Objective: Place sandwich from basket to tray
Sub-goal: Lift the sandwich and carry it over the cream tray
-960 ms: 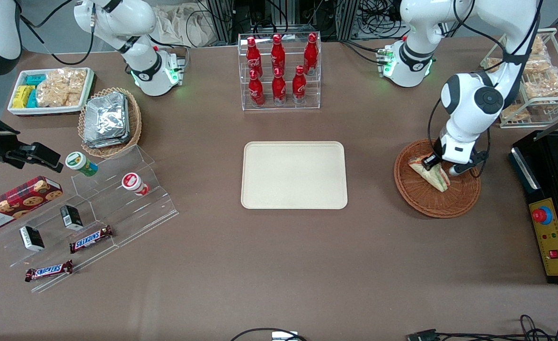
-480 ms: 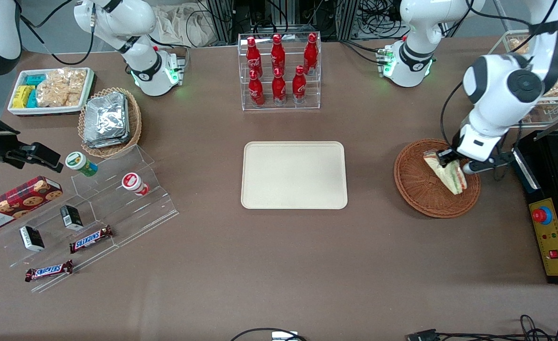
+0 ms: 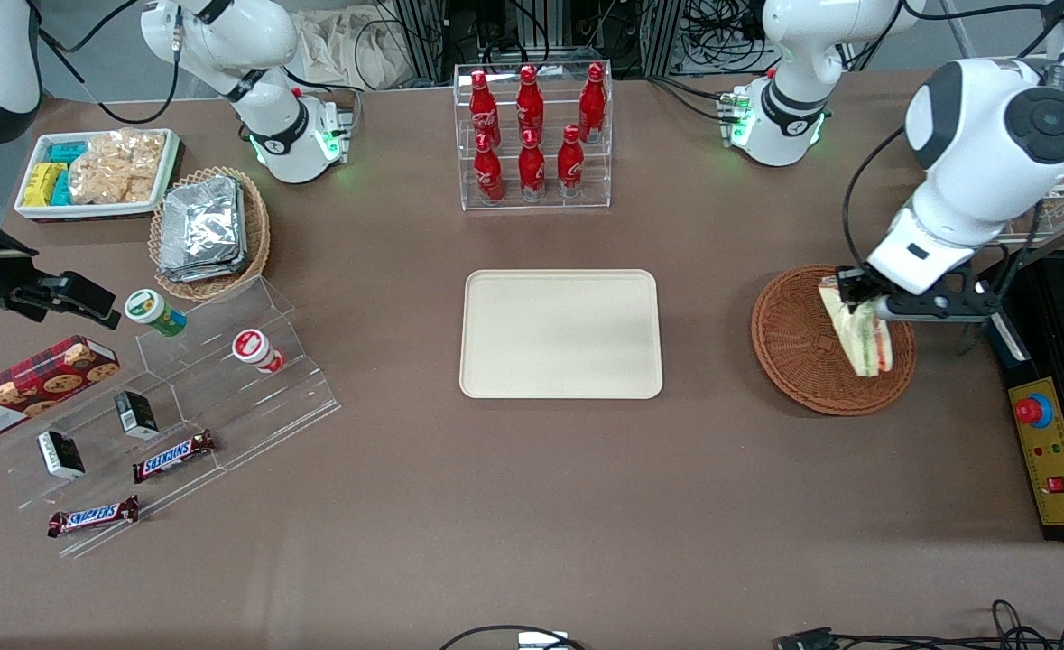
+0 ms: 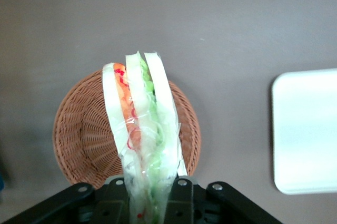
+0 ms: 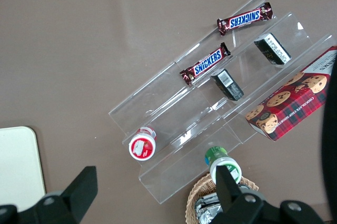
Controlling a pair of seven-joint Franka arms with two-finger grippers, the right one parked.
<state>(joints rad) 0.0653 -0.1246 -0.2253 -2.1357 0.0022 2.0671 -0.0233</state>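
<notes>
My left arm's gripper is shut on the sandwich, a wrapped wedge of pale bread with green, orange and red layers, and holds it in the air above the reddish-brown wicker basket. In the left wrist view the sandwich hangs from between the fingers over the basket, which holds nothing else. The beige tray lies flat at the table's middle, toward the parked arm's end from the basket, and its edge shows in the left wrist view.
A clear rack of red bottles stands farther from the front camera than the tray. A black control box with a red button sits beside the basket at the working arm's end. A wire rack of snack bags stands above it.
The gripper has risen with the sandwich, lifting it off the basket floor and toward the working arm's end; the sandwich now hangs more upright.
</notes>
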